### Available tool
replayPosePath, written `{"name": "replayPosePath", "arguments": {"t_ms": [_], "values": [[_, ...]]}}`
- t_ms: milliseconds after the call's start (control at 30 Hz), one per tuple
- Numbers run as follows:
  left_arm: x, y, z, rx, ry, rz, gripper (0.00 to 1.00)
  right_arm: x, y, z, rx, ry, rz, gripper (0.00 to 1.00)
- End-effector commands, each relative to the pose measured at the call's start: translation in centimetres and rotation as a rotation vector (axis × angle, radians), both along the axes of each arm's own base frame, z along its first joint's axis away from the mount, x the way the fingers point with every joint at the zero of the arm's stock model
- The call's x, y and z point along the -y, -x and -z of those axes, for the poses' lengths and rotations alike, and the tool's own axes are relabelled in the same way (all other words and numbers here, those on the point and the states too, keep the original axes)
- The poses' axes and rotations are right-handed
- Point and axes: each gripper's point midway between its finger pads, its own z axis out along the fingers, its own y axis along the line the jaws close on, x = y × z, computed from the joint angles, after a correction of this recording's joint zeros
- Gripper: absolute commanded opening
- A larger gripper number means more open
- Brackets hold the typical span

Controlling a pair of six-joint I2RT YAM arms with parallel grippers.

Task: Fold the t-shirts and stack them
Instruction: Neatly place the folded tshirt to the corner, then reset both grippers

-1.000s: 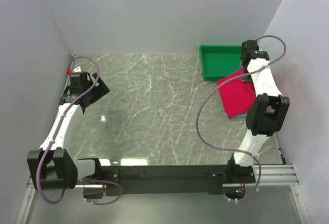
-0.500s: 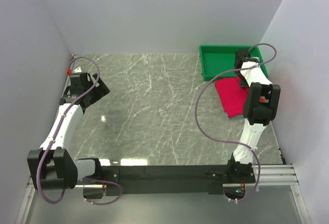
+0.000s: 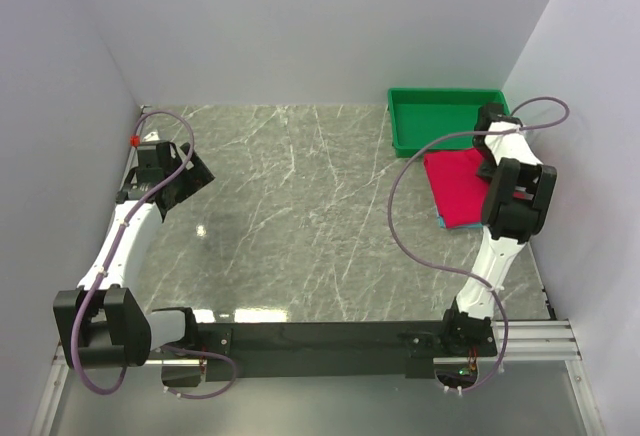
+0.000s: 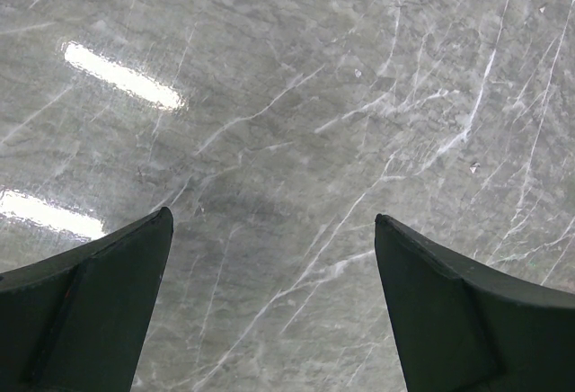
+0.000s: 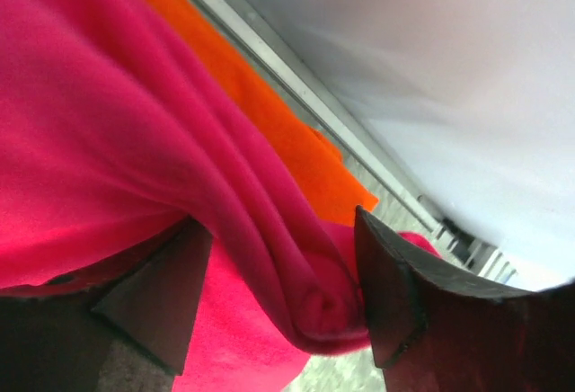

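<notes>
The crimson-pink t-shirt (image 3: pixel 458 184) lies folded at the table's far right, just in front of the green tray (image 3: pixel 440 121). A thin teal t-shirt edge (image 3: pixel 447 224) peeks out under its near side. My right gripper (image 3: pixel 488 156) hovers at the pink shirt's far right corner. In the right wrist view its jaws (image 5: pixel 283 239) stand apart with a rolled fold of the pink t-shirt (image 5: pixel 108 140) lying loose between them, and the orange t-shirt (image 5: pixel 269 113) shows beneath. My left gripper (image 3: pixel 185 181) is open at the far left, with only bare marble between its fingers (image 4: pixel 272 221).
The green tray is pushed into the back right corner against the walls. The right wall (image 5: pixel 404 50) runs close beside the shirt stack and my right arm. Grey marble table (image 3: pixel 300 206) spreads between the two arms.
My right gripper's jaws have spread apart from the pink shirt's fold and the wrist has shifted right toward the wall; the shirt has settled flatter. The left arm has not moved.
</notes>
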Motion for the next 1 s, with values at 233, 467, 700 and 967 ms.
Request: {"name": "replayPosePath", "arguments": {"t_ms": [233,467,700,967], "values": [[-0.3,-0.6,-1.0,0.051,-0.013,0.006,0.99,0.0,2.5,-7.4,0.237,-0.088,0.158,0.79],[0.0,-0.8,-2.6,0.121,-0.017,0.020,1.00,-2.0,3.9,-15.2,0.468,-0.121,0.110,0.80],[0.8,1.1,-7.8,0.202,0.029,0.029,0.99,-6.5,6.7,-22.8,0.767,-0.230,-0.047,0.80],[-0.7,8.3,-18.6,0.399,-0.039,-0.066,1.00,-13.4,12.9,-29.7,1.087,-0.332,-0.250,0.84]]}}
